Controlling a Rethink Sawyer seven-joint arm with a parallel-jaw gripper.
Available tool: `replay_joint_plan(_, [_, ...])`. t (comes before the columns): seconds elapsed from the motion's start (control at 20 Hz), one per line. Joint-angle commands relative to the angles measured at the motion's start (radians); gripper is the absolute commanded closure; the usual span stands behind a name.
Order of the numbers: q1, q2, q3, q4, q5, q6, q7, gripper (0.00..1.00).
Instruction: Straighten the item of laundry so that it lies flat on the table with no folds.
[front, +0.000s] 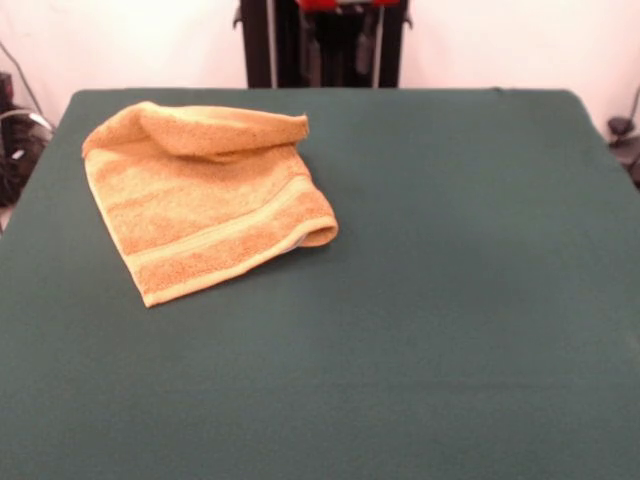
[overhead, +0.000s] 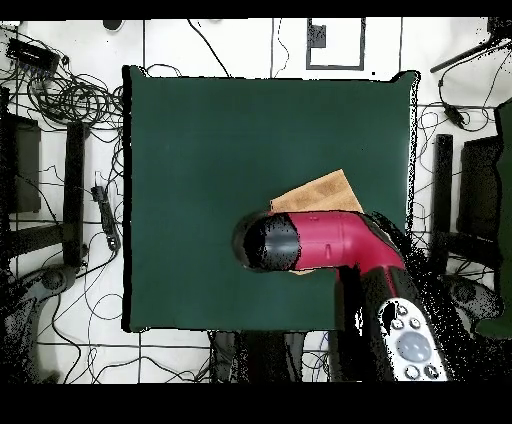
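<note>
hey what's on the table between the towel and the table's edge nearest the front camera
Nothing. In the front view, the stretch from the folded towel to the near edge of the table is bare green cloth. The overhead view shows nothing there either.

A robotics lab; a large rectangular table covered in dark green cloth (front: 420, 330) stands before a plain white wall; the red and black robot arm (overhead: 335, 243) reaches over it; tangled black cables (overhead: 70, 95) sprawl across the pale tiled floor (overhead: 230, 45).
</note>
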Motion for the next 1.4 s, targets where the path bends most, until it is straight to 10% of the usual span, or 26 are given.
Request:
replay_joint_plan(0.05, [0.09, 0.235, -0.062, -0.064, 0.045, -0.122, 0.325, 0.0])
replay_joint_plan(0.7, [0.165, 0.494, -0.147, -0.269, 0.062, -0.248, 0.256, 0.0])
replay_joint_plan(1.4, [0.165, 0.494, -0.182, -0.279, 0.084, -0.228, 0.212, 0.0])
